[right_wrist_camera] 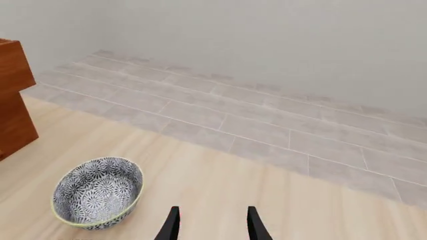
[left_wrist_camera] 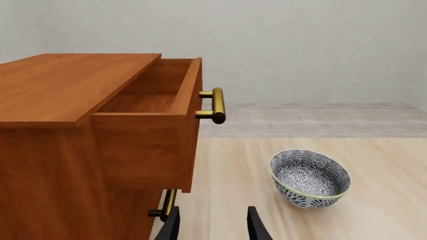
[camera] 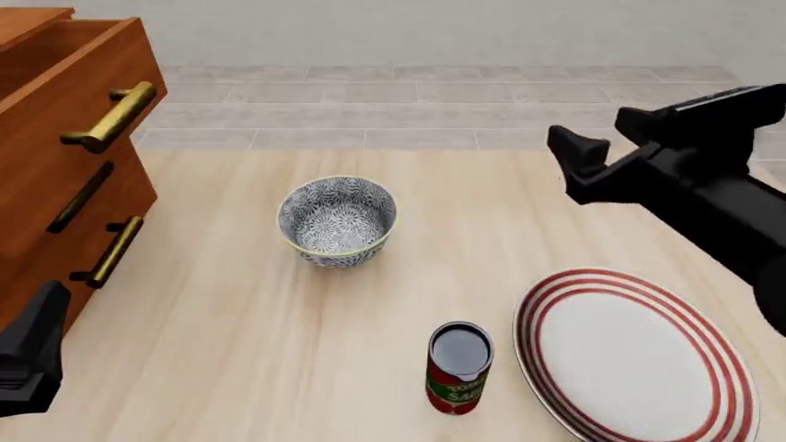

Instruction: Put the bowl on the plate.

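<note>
Bowl [camera: 338, 221] sits mid-table, well apart from plate [camera: 632, 354] at near right; right gripper [right_wrist_camera: 212, 225], fingers spread and empty, hangs up right of it, likely the nearer arm.

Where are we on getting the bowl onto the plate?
Nothing done yet: the bowl sits on the table, apart from the plate. The right gripper is open, empty and facing the bowl. Grasping, carrying and setting down all remain.

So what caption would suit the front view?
Patterned bowl sits apart from the red-ringed plate, a can between them, right claw hovering above.
</note>
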